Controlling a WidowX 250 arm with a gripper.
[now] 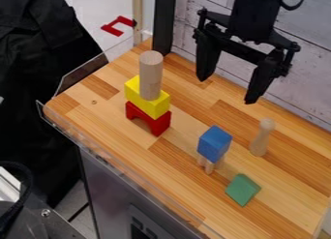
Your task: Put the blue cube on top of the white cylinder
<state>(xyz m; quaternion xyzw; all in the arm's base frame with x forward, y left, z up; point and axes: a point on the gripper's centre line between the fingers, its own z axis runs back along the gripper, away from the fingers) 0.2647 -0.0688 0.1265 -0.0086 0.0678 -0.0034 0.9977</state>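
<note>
So far, your blue cube [214, 144] sits on a small wooden piece [209, 166], not on the pale wooden cylinder [150, 76] | your black gripper [226, 91] is wide open, holding nothing | looks like you have it all left: grab, lift, place

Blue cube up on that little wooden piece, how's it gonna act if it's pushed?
The blue cube would probably topple off easily, since its wooden support looks narrower. Its flat faces suggest sliding or tumbling rather than rolling.
</note>
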